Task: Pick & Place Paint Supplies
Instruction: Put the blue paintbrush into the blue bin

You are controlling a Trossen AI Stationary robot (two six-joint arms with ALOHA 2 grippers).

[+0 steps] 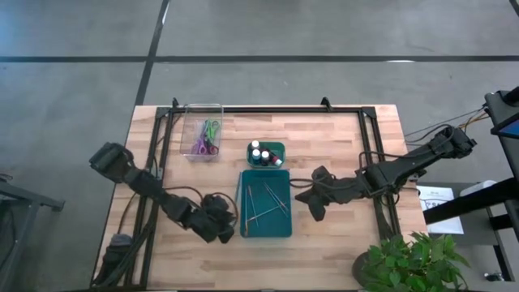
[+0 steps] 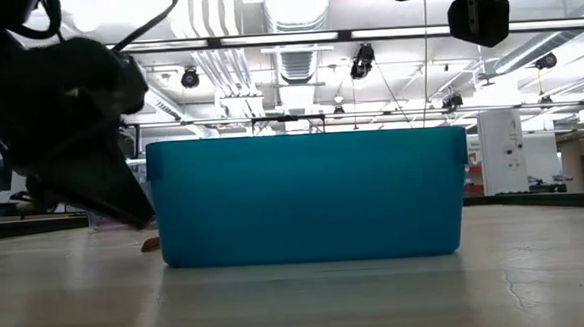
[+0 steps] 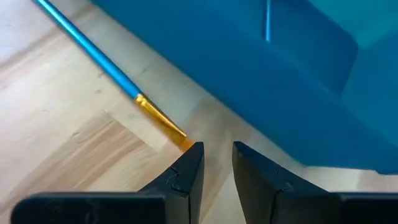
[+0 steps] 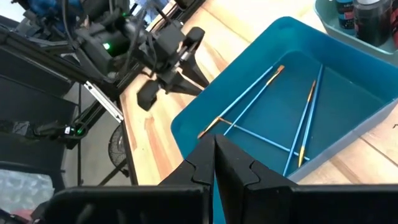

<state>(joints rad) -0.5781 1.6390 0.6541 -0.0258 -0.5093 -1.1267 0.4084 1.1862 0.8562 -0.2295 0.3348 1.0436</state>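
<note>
Pale butcher-block wooden table (image 1: 340, 154), planks jointed in strips, with a black frame along its edges. At centre, a rectangular teal tray (image 1: 243, 227) of smooth, slightly glossy plastic with rounded corners, holding thin blue-handled brushes (image 1: 274, 197) crossed over one another, each with a brass-coloured ferrule. Just beyond the tray, a small teal bin (image 1: 276, 149) packed with stubby paint bottles (image 1: 259, 155), caps white and pale blue; no label readable. Farther to the left, a clear plastic box (image 1: 191, 122) with green- and purple-handled scissors (image 1: 208, 138) inside.

On bare wood just beside the tray's left wall, one more blue brush (image 3: 99, 59), slim and round, its gold ferrule end lying right by the left gripper's (image 3: 217, 154) fingertips. Matte black fingers (image 3: 188, 171) slightly parted, nothing between them, tips low at the table surface close against the tray.

Right gripper (image 4: 214, 144) clenched with nothing in it, poised above the tray's right side.

No legible writing or brand marks anywhere on tray, bin or tools.
</note>
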